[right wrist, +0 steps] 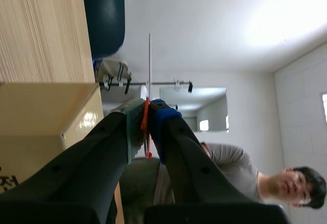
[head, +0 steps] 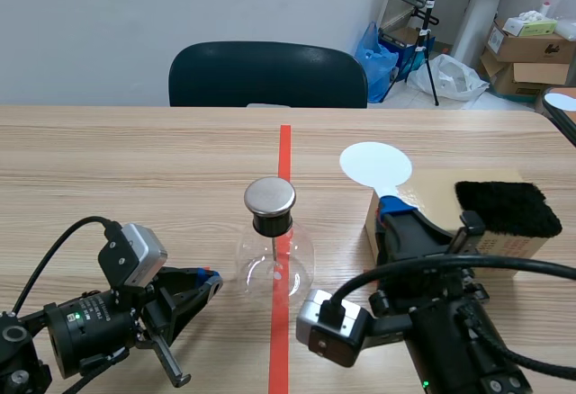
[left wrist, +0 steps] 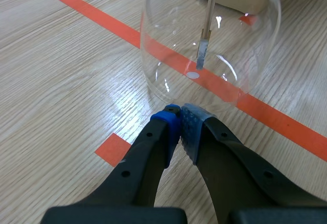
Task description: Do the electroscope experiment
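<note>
Right gripper (right wrist: 145, 126) is clamped on white disc (head: 375, 163) near fur pad (head: 508, 207), left gripper (left wrist: 180, 119) pinched empty by electroscope (head: 273, 255); next probably disc onto metal cap (head: 270, 196).

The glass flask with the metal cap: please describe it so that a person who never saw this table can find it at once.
On the wooden table, find the long orange-red tape line running away from the robot. The glass flask stands on that line, left of the cardboard box and the white disc. Only it is clear and round, with a shiny metal cap.
</note>
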